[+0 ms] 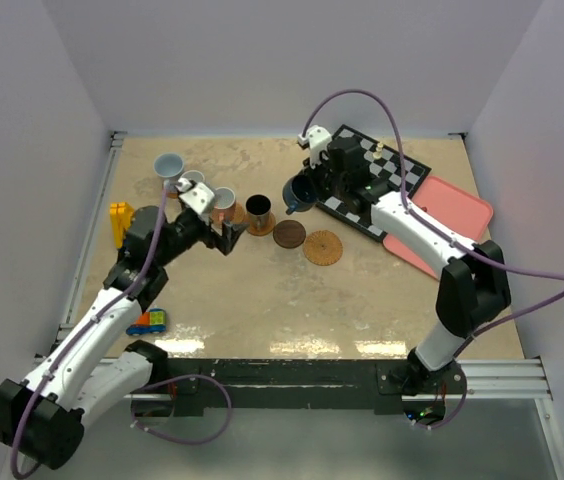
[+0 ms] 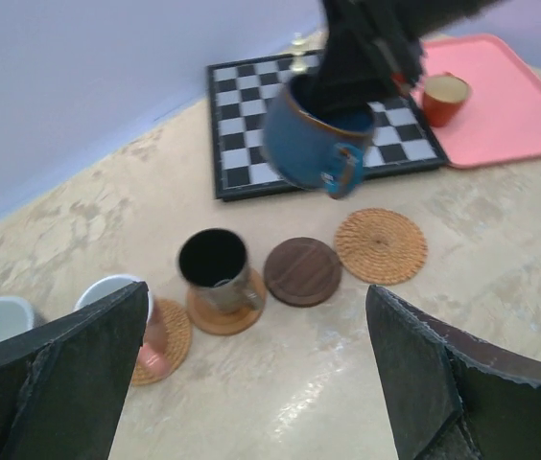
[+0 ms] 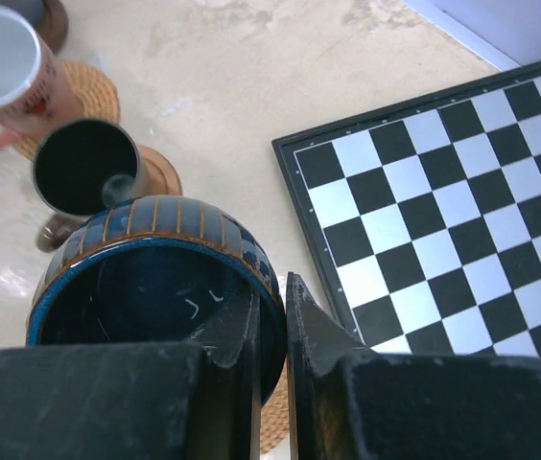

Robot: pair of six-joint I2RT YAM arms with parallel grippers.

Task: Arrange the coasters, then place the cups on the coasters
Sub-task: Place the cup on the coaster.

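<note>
Right gripper (image 3: 270, 307) was clamped on the rim of the dark blue cup (image 3: 151, 287), one finger inside the cup and one outside. The cup hung tilted, clear of the tabletop (image 1: 262, 300), just off the left corner of the chessboard (image 1: 387, 175), which lay toward the far right corner. Left gripper (image 1: 230, 238) stood wide open and held nothing, its fingers (image 2: 69, 383) spread either side of the row of coasters left of mid-table. In that row, reading left to right from the overhead camera: a white cup (image 2: 122, 297) with a pinkish body stood on a woven coaster (image 2: 167, 337); a black cup (image 2: 213, 266) stood upright on a tan wood coaster (image 2: 224, 314); a dark brown coaster (image 2: 301, 271) lay bare; a second woven coaster (image 2: 380, 245) also lay bare, just beside the brown one. Further toward the far left corner stood a grey-white cup (image 1: 193, 182) and a pale blue cup (image 1: 169, 165) (could not tell whether either sat on a coaster). An orange cup (image 2: 445, 96) stood upright on the pink tray (image 2: 520, 115), which lay against the right edge beside the chessboard. A yellow toy (image 1: 120, 220) sat near the left edge, and a small toy car (image 1: 148, 321) sat toward the near left corner.
</note>
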